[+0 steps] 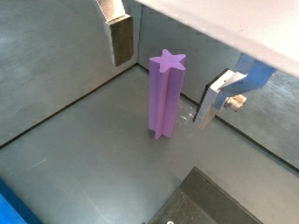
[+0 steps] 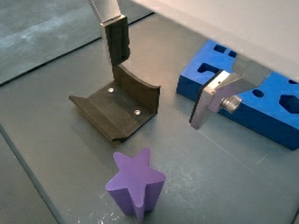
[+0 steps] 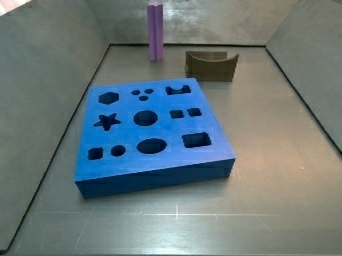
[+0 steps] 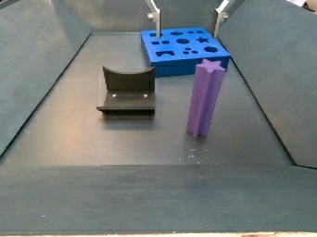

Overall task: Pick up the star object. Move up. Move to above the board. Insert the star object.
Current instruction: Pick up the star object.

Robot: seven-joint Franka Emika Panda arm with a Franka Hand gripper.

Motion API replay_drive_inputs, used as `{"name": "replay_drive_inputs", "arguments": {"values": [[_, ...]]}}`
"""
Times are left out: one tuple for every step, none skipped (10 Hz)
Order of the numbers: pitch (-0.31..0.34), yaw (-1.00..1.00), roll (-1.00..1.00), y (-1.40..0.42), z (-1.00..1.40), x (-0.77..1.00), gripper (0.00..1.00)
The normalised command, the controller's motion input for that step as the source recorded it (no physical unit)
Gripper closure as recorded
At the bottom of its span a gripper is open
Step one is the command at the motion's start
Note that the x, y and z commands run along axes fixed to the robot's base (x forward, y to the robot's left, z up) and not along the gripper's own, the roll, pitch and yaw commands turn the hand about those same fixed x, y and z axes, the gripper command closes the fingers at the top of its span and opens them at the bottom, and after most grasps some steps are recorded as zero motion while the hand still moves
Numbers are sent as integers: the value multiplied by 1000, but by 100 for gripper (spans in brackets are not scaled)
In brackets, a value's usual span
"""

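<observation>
The star object (image 4: pixel 205 97) is a tall purple prism standing upright on the grey floor, free of the board; it also shows in a wrist view (image 1: pixel 166 92), from above in a wrist view (image 2: pixel 136 182), and at the far end in a side view (image 3: pixel 155 30). The board (image 3: pixel 147 125) is a thick blue slab with several shaped holes, lying flat (image 4: pixel 186 46); one corner of it shows in a wrist view (image 2: pixel 251 96). My gripper (image 4: pixel 188 18) hangs high near the board's end, open, apart from the star object (image 1: pixel 163 87) (image 2: pixel 158 92). Nothing is between its silver fingers (image 1: pixel 121 39).
The fixture (image 4: pixel 128 91), a dark curved bracket on a base plate, stands on the floor beside the star object (image 2: pixel 117 105) (image 3: pixel 211 65). Grey sloping walls (image 4: pixel 37 83) enclose the floor on all sides.
</observation>
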Motion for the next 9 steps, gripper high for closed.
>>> {"name": "replay_drive_inputs", "arguments": {"values": [[4, -234, 0, 0, 0, -440, 0], [19, 0, 0, 0, 0, 0, 0], [0, -209, -40, 451, 114, -814, 0], [-81, 240, -171, 840, 263, -166, 0], [-29, 211, -129, 897, 0, -349, 0], [-27, 154, -110, 623, 0, -203, 0], [0, 0, 0, 26, 0, 0, 0], [-56, 0, 0, 169, -789, -117, 0], [0, -31, 19, 306, -1000, -89, 0]]}}
